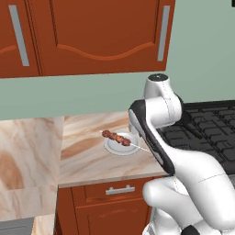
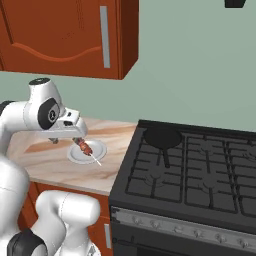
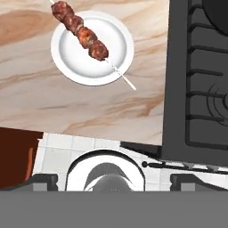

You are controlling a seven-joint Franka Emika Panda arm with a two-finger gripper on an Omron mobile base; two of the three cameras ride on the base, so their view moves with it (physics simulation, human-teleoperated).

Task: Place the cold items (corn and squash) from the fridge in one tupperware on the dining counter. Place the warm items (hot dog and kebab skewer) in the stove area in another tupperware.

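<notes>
The kebab skewer (image 3: pixel 81 31) is lying across a small white plate (image 3: pixel 71 58) on the marbled counter (image 1: pixel 87 158) just left of the black stove (image 2: pixel 200 170). Its row of dark red meat chunks is sitting over the plate, while the thin bare stick is reaching past the rim at both ends, one tip pointing toward the stove edge.

The gripper (image 2: pixel 80 141) is hanging above the plate, near the skewer. In the right base view the fingers are partly hidden behind the hand housing and the meat, so whether they are apart or together cannot be told. Nothing is seen held.

Judged from this layout, the step in hand is picking up the skewer for transfer to a tray. No tray is seen here, so the task appears to be at an early stage for the warm items.

Recommendations for the grasp:
- Turning the hand so the fingers are closing across the skewer's length, not along it.
- Aiming at the middle of the meat row, where the body is thickest; the bare stick is too thin to pinch reliably.
- Descending straight down and stopping short of the plate, since pressing on it risks sliding or tipping it.
- Lifting vertically, so the long stick is not catching the rim.
</notes>
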